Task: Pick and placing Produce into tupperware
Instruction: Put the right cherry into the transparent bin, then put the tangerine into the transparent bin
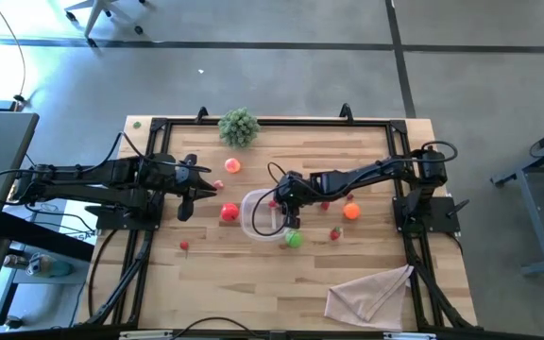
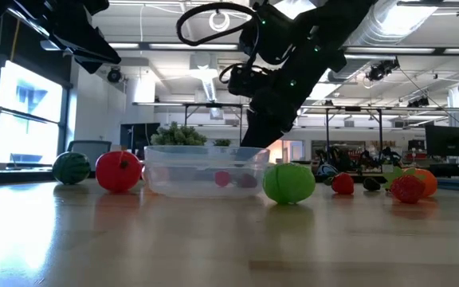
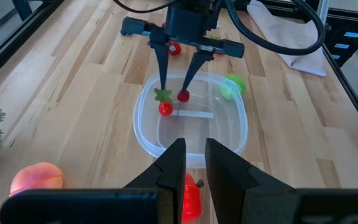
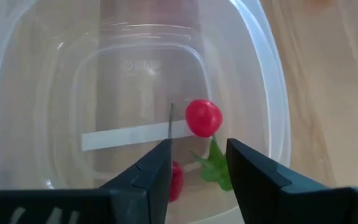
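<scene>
A: Tupperware [image 1: 256,223] sits frame centre in the high view. Right gripper [image 3: 174,93] hangs tilted over it, fingers spread, and the red berry [image 4: 203,117] lies loose on the floor inside.

B: Best lift straight up, clear of the rim. Green ball [image 1: 294,240] is nearest outside. Left gripper [image 1: 183,210], slightly open, waits at left.

A light wooden slatted table [image 1: 215,283] carries a clear shallow plastic tupperware [image 1: 250,219] at its centre, scattered small toy produce in red, orange and green, a bushy grey-green plant sprig [image 1: 239,126], and a crumpled beige cloth [image 1: 371,293]
</scene>
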Robot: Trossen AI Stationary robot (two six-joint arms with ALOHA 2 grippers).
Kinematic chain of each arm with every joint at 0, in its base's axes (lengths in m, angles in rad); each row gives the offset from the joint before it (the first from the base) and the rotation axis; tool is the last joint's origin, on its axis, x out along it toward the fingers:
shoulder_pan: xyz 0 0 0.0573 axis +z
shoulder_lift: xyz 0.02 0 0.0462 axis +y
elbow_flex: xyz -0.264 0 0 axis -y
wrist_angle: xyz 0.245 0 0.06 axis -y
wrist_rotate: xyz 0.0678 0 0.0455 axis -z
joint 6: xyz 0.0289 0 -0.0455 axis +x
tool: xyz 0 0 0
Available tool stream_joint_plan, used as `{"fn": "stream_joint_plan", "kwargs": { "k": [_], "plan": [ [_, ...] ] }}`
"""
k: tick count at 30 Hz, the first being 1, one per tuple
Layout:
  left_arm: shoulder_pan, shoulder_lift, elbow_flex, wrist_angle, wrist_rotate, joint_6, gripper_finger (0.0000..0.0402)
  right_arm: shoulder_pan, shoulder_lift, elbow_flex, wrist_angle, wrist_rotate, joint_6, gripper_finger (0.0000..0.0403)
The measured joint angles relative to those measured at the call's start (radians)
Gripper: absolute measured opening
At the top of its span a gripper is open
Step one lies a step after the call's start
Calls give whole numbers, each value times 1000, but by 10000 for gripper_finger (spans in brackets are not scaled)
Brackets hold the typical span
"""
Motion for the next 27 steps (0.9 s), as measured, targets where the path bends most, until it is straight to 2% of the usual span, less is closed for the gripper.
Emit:
{"fn": "stream_joint_plan", "kwargs": {
  "k": [5,11,19,27],
  "plan": [
    [0,0,0,0,0,0,51,0,-15,0,13,4,-4,154],
    [0,0,0,0,0,0,51,5,-107,60,-103,25,-4,147],
    [0,0,0,0,0,0,51,31,-331,76,-266,216,2,140],
    [0,0,0,0,0,0,51,110,-521,75,-496,446,161,139]
  ]
}}
